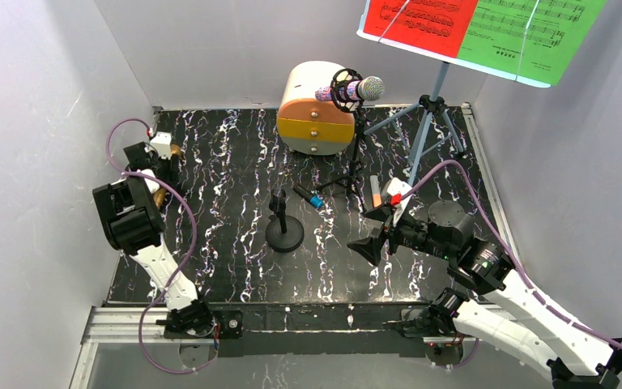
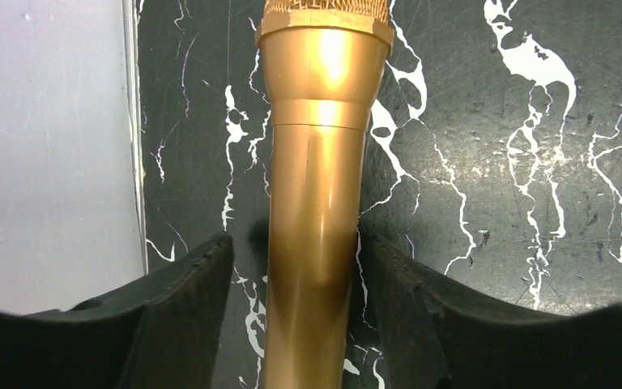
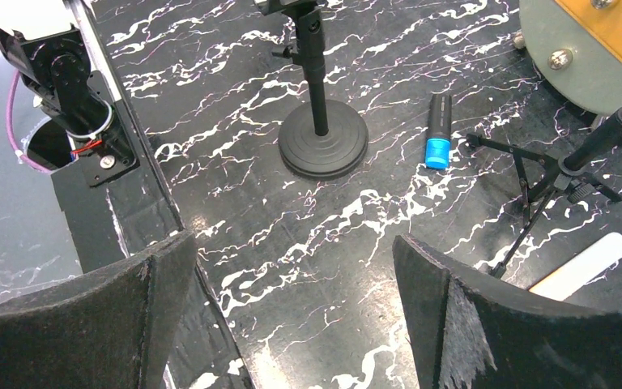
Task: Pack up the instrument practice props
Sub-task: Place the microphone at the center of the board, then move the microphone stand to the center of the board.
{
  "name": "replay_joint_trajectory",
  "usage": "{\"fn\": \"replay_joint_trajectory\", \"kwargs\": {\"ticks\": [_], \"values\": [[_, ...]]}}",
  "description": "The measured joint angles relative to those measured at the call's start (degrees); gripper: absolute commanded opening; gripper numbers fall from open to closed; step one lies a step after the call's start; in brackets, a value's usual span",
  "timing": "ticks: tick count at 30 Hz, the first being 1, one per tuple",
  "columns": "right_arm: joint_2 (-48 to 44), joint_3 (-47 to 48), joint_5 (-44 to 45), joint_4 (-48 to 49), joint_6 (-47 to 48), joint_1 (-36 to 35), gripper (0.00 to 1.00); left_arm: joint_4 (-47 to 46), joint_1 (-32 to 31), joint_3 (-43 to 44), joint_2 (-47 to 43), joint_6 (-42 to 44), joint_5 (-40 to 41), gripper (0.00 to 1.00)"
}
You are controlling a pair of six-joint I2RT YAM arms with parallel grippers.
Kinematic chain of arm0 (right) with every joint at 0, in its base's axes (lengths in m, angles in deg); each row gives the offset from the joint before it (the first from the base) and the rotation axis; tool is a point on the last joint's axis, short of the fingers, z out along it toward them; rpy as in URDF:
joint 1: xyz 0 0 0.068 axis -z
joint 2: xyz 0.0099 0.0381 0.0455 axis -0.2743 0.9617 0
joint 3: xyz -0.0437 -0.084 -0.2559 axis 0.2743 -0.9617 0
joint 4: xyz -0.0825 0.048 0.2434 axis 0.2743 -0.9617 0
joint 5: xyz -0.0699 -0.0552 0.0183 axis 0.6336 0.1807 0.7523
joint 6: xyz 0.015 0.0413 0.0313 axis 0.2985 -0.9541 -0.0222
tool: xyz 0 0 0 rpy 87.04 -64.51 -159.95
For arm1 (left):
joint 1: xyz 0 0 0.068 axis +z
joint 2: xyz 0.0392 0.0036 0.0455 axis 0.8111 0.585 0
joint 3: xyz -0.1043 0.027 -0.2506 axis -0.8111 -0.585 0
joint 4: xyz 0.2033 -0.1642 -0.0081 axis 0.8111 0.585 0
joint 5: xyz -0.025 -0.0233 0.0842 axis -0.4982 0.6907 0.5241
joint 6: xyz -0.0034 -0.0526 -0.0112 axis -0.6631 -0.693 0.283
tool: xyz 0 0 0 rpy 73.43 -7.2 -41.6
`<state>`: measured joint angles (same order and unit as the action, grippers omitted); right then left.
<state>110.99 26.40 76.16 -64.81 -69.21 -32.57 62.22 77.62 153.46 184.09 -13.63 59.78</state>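
Gold microphone [image 2: 320, 121] runs lengthwise between left gripper [image 2: 296, 247] jaws, parted, gap showing, far left; right gripper [image 3: 291, 243] wide, empty.

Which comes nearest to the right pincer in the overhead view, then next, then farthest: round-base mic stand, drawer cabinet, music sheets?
From the right pincer:
1. Round-base mic stand, on its left.
2. Drawer cabinet, back centre.
3. Music sheets, high, back right.

Round cream-and-orange drawer cabinet [image 1: 314, 113] stands at the far edge of the black, white-veined surface [image 1: 227, 243], near the grey back wall [image 1: 235, 49].
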Motion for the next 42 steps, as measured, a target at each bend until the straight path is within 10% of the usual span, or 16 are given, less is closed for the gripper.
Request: {"fn": "replay_joint_trajectory", "kwargs": {"ticks": [7, 19, 42], "values": [[0.1, 0.0, 0.0, 0.0, 0.0, 0.0, 0.99, 0.3, 0.2, 0.4, 0.0, -1.3, -0.1, 0.97], [0.8, 0.0, -0.5, 0.0, 0.0, -0.3, 0.99, -1.6, 0.2, 0.5, -3.4, -12.2, -3.7, 0.98], [-0.8, 0.0, -2.0, 0.0, 0.0, -0.4, 0.99, -12.4, -20.0, -34.8, -64.8, -44.4, -7.5, 0.97]]}}
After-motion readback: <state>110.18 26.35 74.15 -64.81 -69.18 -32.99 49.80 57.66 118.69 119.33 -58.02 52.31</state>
